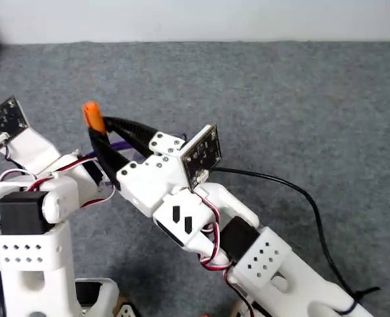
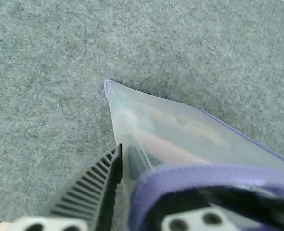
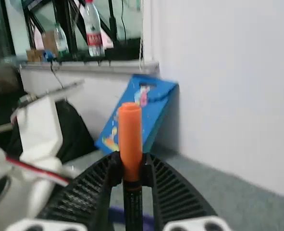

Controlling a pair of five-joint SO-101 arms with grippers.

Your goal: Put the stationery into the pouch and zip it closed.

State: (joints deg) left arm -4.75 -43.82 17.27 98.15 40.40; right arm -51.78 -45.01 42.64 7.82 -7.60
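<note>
A clear pouch (image 2: 180, 134) with a purple zip rim (image 2: 190, 175) hangs over the grey carpet, with pale, blurred stationery inside. My left gripper (image 2: 125, 161) is shut on the pouch near its rim, one black ribbed finger (image 2: 96, 185) against its side. In the high view only a purple strip of the pouch (image 1: 117, 145) shows beneath the right arm. My right gripper (image 3: 131, 168) is shut on a pen with an orange cap (image 3: 130, 130), cap pointing away from the wrist. From above, that pen's cap (image 1: 92, 115) sticks out past the right gripper (image 1: 99, 132), just over the pouch.
Grey carpet (image 1: 293, 99) covers the table up to a white wall (image 1: 195, 20). A black cable (image 1: 300, 191) trails beside the right arm. The left arm's base (image 1: 30, 251) stands at the front left. A blue box (image 3: 142, 113) leans on the wall beyond.
</note>
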